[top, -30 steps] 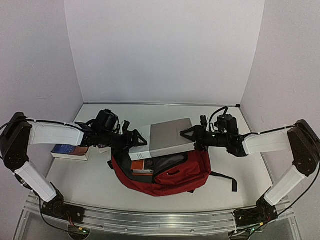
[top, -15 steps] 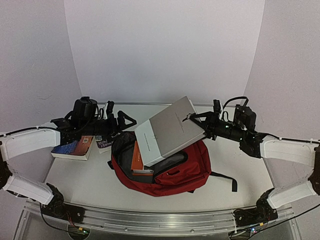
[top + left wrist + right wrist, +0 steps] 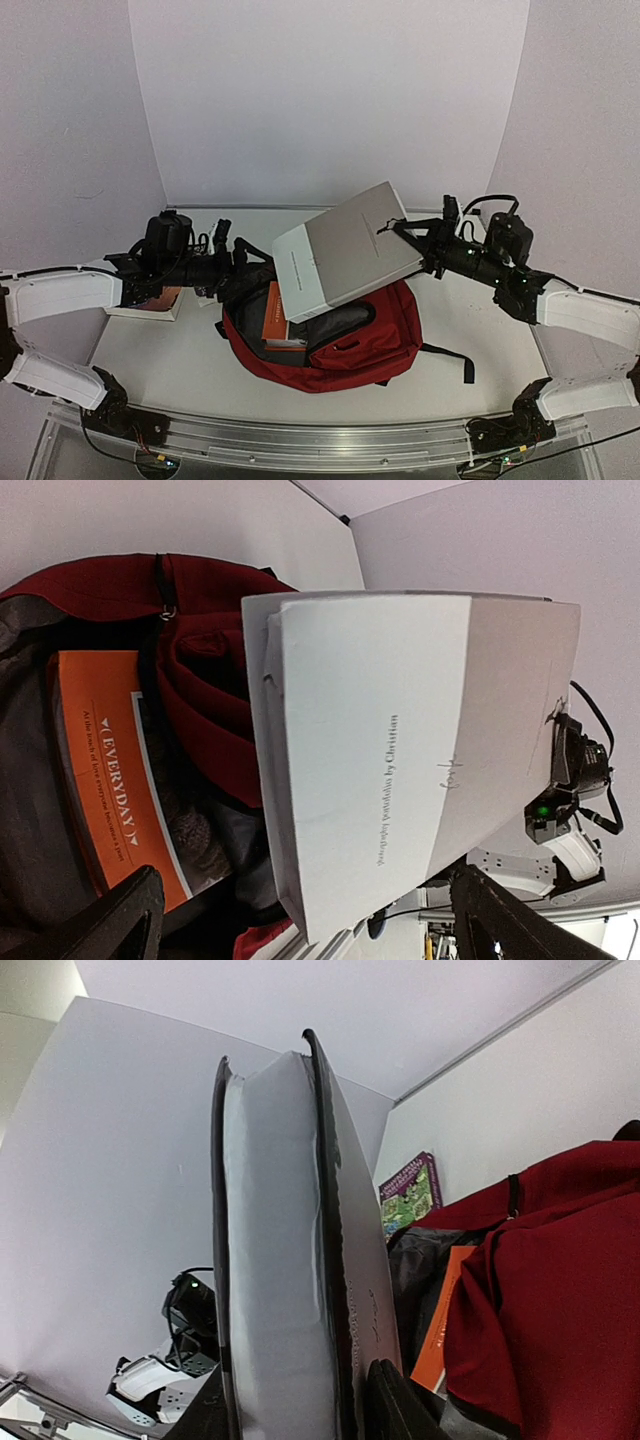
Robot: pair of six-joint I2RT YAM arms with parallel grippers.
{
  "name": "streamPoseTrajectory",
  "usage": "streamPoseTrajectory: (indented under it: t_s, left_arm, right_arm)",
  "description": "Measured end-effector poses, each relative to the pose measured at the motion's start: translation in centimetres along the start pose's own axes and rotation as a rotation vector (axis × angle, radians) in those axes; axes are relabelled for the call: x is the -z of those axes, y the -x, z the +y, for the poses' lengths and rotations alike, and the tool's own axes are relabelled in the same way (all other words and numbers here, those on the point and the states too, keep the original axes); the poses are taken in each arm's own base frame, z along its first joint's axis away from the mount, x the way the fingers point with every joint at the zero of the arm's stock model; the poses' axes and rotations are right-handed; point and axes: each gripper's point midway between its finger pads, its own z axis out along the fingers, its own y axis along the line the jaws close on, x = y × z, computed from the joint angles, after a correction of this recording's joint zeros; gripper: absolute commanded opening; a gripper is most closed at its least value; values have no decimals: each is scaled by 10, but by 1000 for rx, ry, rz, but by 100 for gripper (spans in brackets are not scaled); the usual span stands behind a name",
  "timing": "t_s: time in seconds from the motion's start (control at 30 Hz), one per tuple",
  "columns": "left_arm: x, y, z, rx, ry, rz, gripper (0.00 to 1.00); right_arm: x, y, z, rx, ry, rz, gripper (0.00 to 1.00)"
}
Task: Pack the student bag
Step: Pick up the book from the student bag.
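Red fabric marks the student bag (image 3: 350, 350), which lies on the table (image 3: 160, 360) nearest the arm bases, its mouth agape toward the left and an orange book (image 3: 274, 318) already lodged against the grey lining. Above the mouth hangs a thick grey book (image 3: 345, 250), tilted, with its low left corner over the opening. Its high right edge is pinched by the right gripper (image 3: 405, 240), and the wrist view shows one finger on each cover. The left gripper (image 3: 248, 262) hovers just beside the bag's rim, jaws spread wide and holding nothing. Two risks may be judged. A hold so near one edge of a heavy volume could let it pivot or slip free. The low corner could also catch on the orange book or the slack rim and fold the opening shut, since nothing props it. Farther left, another book (image 3: 160, 302) lies under the left arm, exposed to a careless sweep.
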Motion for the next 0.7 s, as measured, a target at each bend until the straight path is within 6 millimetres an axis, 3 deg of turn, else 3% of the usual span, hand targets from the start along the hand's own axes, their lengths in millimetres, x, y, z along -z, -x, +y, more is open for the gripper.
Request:
streamPoseTrajectory:
  t_s: [0.17,0.3,0.4,0.7]
  left_arm:
    - [-4,-2,-19,-29,-102,34,100]
    - [-6,-4,-32,-53,-173,64,100]
    - [-5,-5,-42,-65,-207,81,100]
    - [-3,-2,-97,-149,-358,82,96]
  right_arm:
    - [11,9,31,-16,92,-37,38]
    - [14,11,45,-46,149,-43,38]
    - [15,12,52,-63,183,-43,38]
    - [21,14,67,-93,261,-49,38]
